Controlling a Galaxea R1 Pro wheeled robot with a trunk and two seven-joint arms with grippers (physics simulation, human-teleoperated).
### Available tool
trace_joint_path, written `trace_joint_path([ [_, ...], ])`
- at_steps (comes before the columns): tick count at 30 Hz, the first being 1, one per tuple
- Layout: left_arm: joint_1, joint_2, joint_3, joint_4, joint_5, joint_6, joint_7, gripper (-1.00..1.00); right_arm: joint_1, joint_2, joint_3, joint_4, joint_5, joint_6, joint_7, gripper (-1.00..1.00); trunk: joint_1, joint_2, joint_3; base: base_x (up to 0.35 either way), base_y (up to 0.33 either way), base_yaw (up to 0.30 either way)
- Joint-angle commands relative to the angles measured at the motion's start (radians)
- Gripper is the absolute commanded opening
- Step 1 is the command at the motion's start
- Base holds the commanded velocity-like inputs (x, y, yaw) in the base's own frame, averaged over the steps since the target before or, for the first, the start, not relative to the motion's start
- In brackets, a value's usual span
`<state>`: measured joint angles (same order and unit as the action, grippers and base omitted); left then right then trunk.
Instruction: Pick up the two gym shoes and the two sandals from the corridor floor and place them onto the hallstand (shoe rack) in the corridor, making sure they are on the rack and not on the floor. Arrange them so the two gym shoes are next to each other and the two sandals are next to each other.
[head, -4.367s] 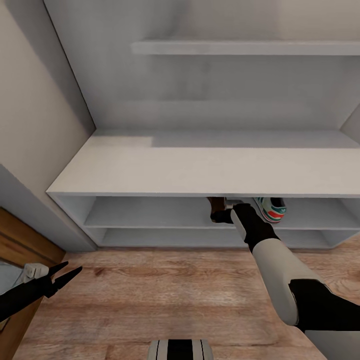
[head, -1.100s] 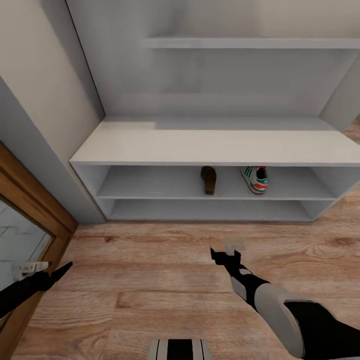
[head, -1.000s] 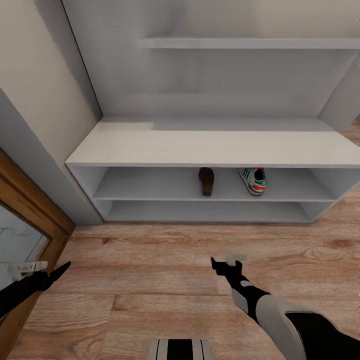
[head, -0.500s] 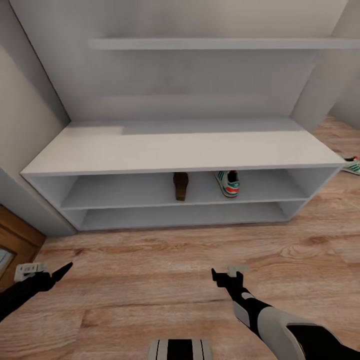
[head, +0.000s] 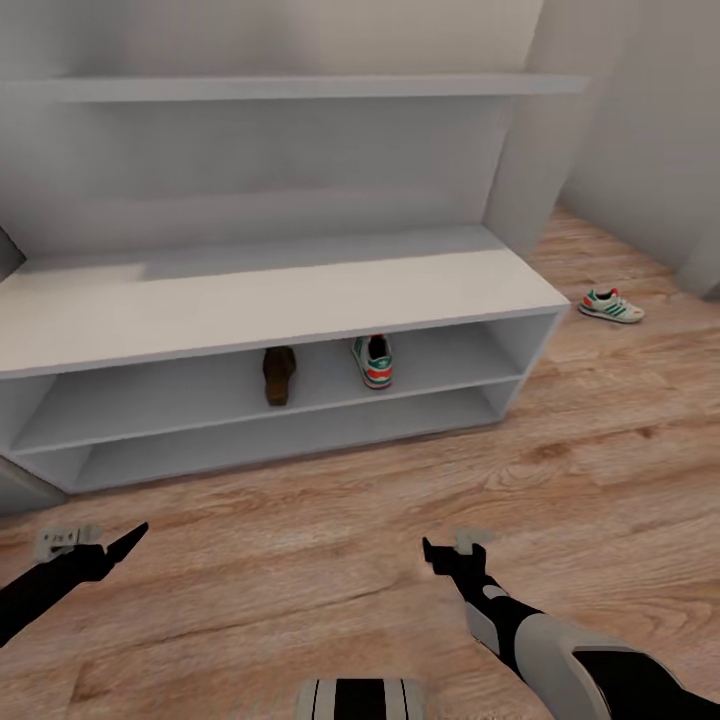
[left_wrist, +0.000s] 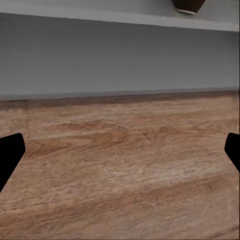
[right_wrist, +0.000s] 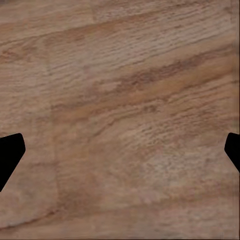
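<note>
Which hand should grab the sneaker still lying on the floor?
Probably the right hand: the gym shoe on the floor lies off to its side, past the rack's end, and the hand is open and empty.

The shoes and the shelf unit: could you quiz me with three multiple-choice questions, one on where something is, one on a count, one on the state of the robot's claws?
1. Where does the sneaker outside the shelf unit lie?
A. on the bench top
B. on the floor beyond the unit's right end
C. in the right gripper

2. How many shoes sit on the shelf under the bench top?
A. none
B. two
C. four

3. What are both grippers doing?
A. open and empty
B. each clamped on a shoe
C. gripping the shelf edge

Answers:
1 B: the stray sneaker rests on the wooden floor.
2 B: a brown shoe and a sneaker.
3 A: left gripper and right gripper show bare floor between spread fingers.
</note>
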<state>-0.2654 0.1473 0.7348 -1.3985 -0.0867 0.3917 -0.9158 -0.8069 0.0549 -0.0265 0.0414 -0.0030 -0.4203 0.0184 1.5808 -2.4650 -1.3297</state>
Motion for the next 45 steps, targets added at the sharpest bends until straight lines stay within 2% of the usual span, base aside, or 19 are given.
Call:
trace_joint_path([
  [1,0.0,0.0,0.0,0.0,0.0,0.0,0.0,1.0,0.0,0.0,0.0,0.0,0.0,0.0,0.0,1.0,0.0,0.0,0.0,0.0,-0.313,-0.282],
  [26,0.0,0.0,0.0,0.003,0.001,0.0,-0.001,1.0,0.0,0.003,0.0,0.001,0.0,0.0,0.0,1.0,0.0,0.0,0.009,0.001,-0.313,-0.28],
  [45,0.0,0.0,-0.002,0.003,0.001,0.0,-0.002,1.0,0.0,0.004,0.0,0.001,0.0,0.0,-0.001,1.0,0.0,0.0,0.019,0.1,-0.327,-0.278],
])
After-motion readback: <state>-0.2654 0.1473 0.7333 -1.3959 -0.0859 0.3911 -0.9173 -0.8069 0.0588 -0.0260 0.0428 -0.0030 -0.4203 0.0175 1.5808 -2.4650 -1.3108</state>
